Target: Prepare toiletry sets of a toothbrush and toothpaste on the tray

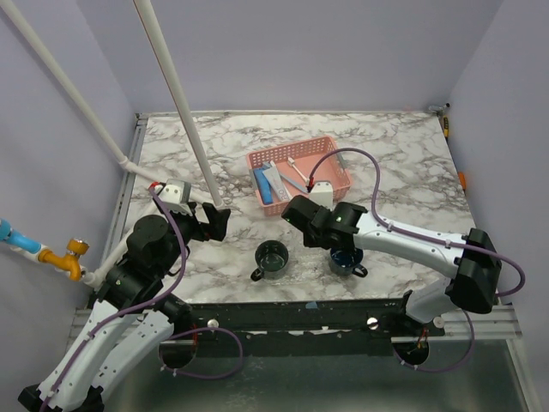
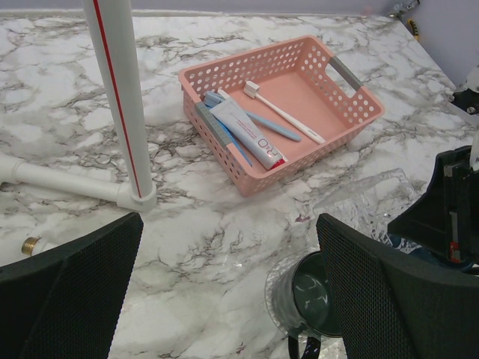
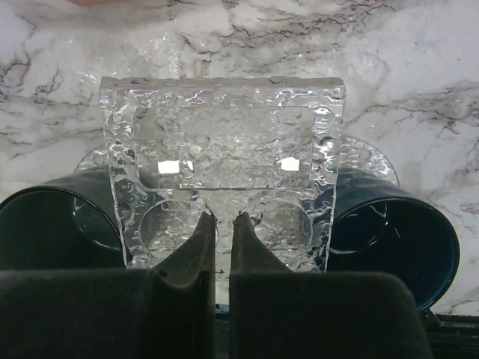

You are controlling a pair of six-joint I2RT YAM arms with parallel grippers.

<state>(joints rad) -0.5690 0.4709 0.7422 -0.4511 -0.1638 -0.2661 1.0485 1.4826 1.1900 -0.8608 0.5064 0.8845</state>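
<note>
The clear tray point(image 3: 224, 127) has a rippled surface and fills the right wrist view, tilted up between two dark mugs. My right gripper point(image 3: 223, 218) is shut on its near edge, on the strip between two round cut-outs. From above, that gripper point(image 1: 296, 210) hangs just in front of the pink basket point(image 1: 298, 172). In the basket lie a toothpaste tube point(image 2: 247, 134), a white toothbrush point(image 2: 284, 112) and a blue toothbrush point(image 2: 266, 125). The tray point(image 2: 359, 202) glints right of centre in the left wrist view. My left gripper point(image 1: 216, 221) is open over bare marble, with nothing between its fingers point(image 2: 67, 292).
One dark mug point(image 1: 273, 257) stands left of the tray and another point(image 1: 346, 257) right of it. A white pipe point(image 1: 176, 94) slants down to a foot on the table near my left gripper. The basket has lattice sides and grey handles.
</note>
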